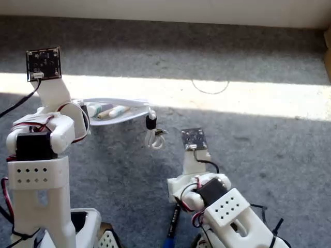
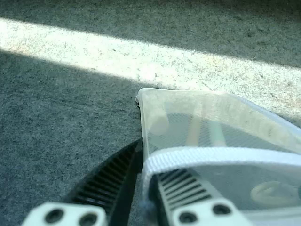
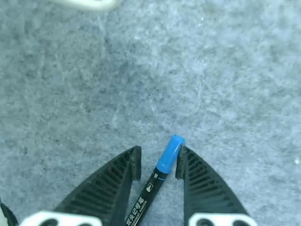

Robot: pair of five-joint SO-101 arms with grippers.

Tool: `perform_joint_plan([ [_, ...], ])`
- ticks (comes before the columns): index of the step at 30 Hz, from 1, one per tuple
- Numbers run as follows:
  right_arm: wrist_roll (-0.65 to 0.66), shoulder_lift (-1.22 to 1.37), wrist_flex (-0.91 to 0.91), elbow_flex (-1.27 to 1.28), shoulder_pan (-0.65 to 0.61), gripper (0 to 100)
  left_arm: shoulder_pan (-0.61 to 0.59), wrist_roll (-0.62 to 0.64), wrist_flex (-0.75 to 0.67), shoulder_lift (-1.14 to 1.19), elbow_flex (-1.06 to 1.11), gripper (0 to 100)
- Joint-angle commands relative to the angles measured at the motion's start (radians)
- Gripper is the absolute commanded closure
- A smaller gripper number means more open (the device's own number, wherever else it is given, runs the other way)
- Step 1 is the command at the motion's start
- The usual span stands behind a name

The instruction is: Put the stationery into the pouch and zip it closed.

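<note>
Starting leftmost: my left gripper (image 2: pixel 141 188) is clamped on a corner of the pouch (image 2: pixel 211 127), a limp, light mesh bag with a webbing rim and pens (image 1: pixel 118 111) inside; I judge it sags unless held taut; well apart from the pouch, my right gripper (image 3: pixel 157 162) straddles the blue marker (image 3: pixel 168 151), jaws apart; rigid, smooth, light; I'd pinch mid-barrel.
</note>
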Motion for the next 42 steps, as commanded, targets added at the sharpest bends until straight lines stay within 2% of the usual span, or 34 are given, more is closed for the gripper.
perform_joint_plan([
  [1,-0.011,-0.004,-0.018,-0.008,-0.015,87.5,-0.013,-0.009,-0.006,0.002,-0.027,100],
  [9,-0.011,0.013,-0.018,-0.005,-0.013,87.5,-0.013,-0.009,-0.006,0.002,-0.027,100],
  [17,-0.012,0.251,-0.018,-0.022,-0.013,87.5,-0.013,-0.009,-0.006,0.002,-0.027,100],
  [23,-0.061,0.305,-0.019,-0.070,-0.015,87.5,-0.013,-0.009,-0.006,0.002,-0.027,100],
  [29,-0.075,0.311,-0.193,-0.028,-0.019,87.5,-0.013,-0.009,-0.006,0.002,-0.027,100],
  [35,-0.071,0.311,-0.209,0.050,-0.015,87.8,-0.013,-0.009,-0.006,0.002,-0.027,100],
  [40,-0.068,0.311,-0.213,0.051,-0.015,99.1,-0.013,-0.009,-0.006,0.002,-0.027,100],
  [42,-0.068,0.311,-0.213,0.051,-0.015,99.1,-0.013,-0.009,-0.006,0.002,-0.027,100],
])
